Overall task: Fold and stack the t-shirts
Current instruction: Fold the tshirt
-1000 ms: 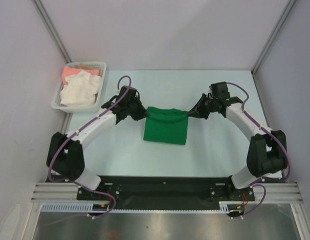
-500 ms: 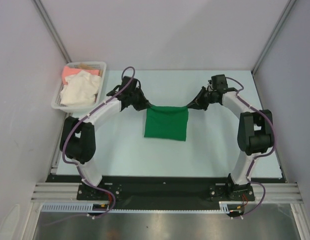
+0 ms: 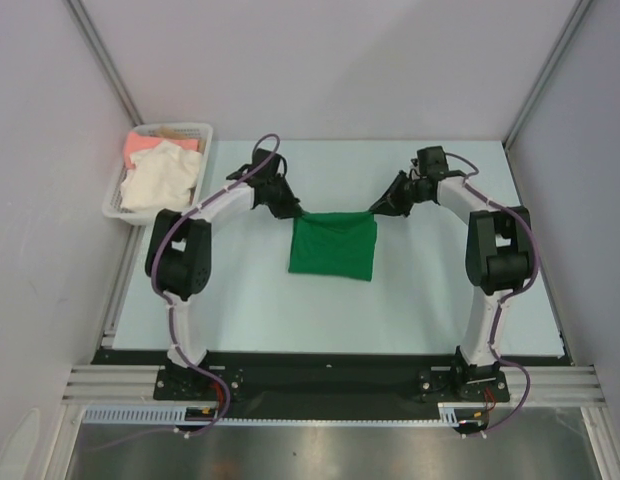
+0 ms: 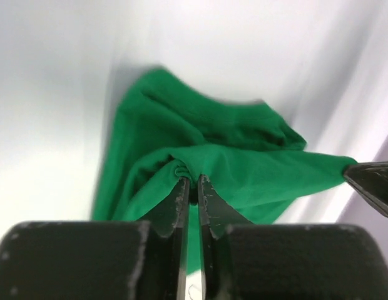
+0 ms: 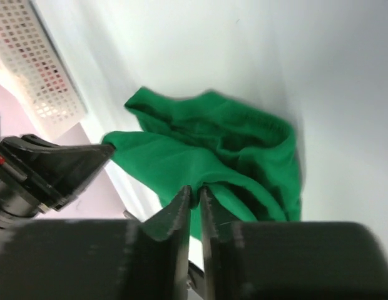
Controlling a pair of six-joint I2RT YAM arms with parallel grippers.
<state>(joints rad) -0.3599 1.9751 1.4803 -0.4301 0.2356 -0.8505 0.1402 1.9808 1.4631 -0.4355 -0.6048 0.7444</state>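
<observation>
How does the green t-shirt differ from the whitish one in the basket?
The bright green cloth t-shirt is folded into a rectangle; the cream-white cloth t-shirt is a crumpled heap. The green one lies on the table, far corners pinched by the left gripper and right gripper; the cream-white one sits ungripped in the white plastic lattice basket. Both are plain cloth.

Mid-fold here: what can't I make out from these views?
Top view: the cream t-shirt covers most of the pink t-shirt in the basket; anything beneath is hidden.
Left wrist: the left gripper hides the near part of the green t-shirt; far edge blurred.
Right wrist: the right gripper does likewise.
</observation>
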